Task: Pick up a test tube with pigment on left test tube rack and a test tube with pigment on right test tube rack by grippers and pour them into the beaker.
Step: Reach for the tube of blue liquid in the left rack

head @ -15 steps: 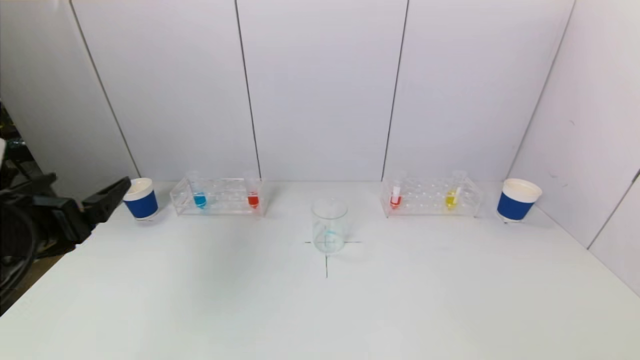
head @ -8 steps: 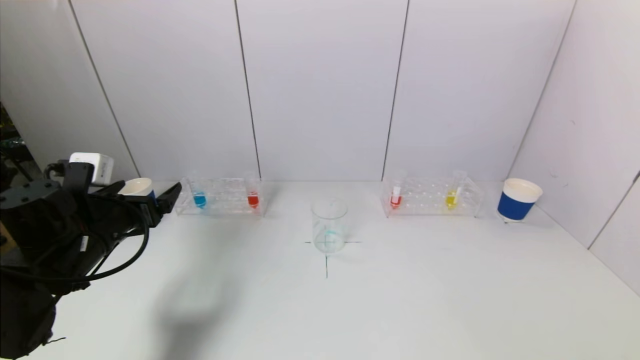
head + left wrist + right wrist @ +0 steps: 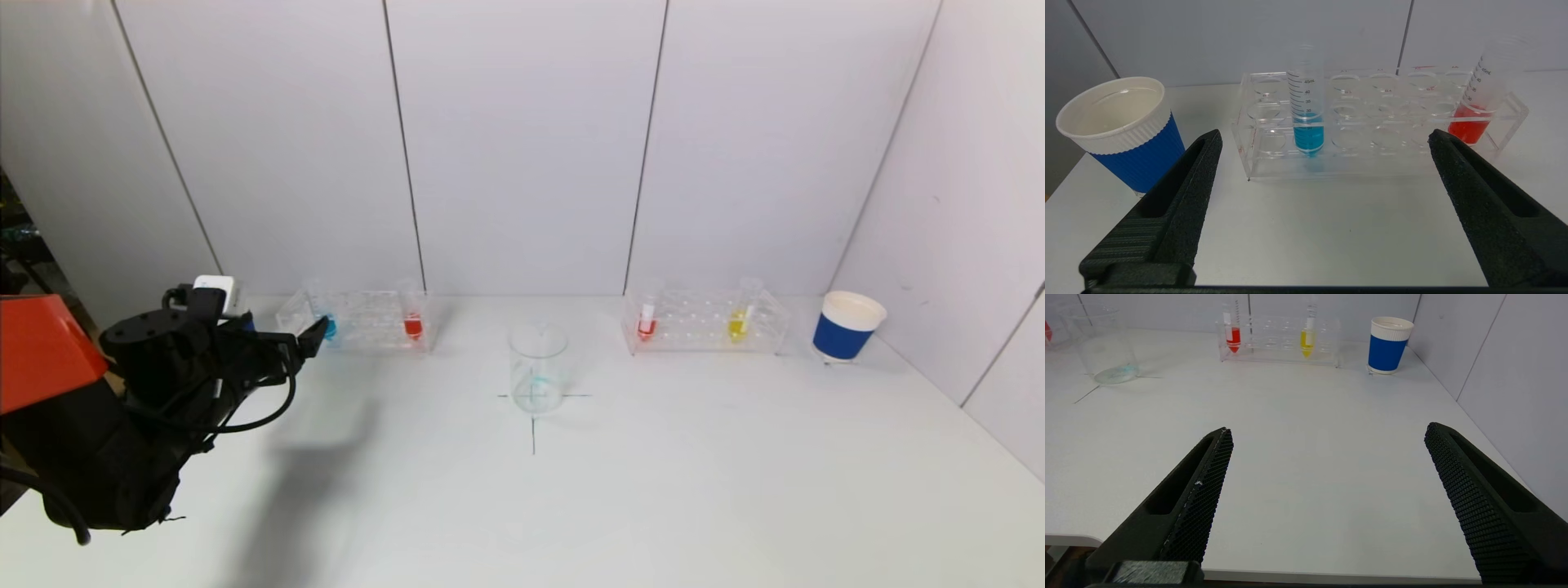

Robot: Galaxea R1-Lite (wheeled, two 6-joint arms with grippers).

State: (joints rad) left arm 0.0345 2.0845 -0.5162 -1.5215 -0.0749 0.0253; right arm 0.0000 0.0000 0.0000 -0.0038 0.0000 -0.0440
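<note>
Before the left rack (image 3: pixel 1372 122), the left claw (image 3: pixel 1323 141), spread wide and empty, faces the blue tube (image 3: pixel 1306 118) standing there; closing off-center could jar the rack or clip the cup (image 3: pixel 1122 130).

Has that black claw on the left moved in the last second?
Yes. The left gripper has swung rightward along the table, from beside the blue cup to the left rack.

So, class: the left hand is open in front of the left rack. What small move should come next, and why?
Probably ease the left hand forward until its open fingers straddle the blue tube. It stands upright in the left rack, roughly centred between them, still untouched. The right hand waits open at the table's near edge.
</note>
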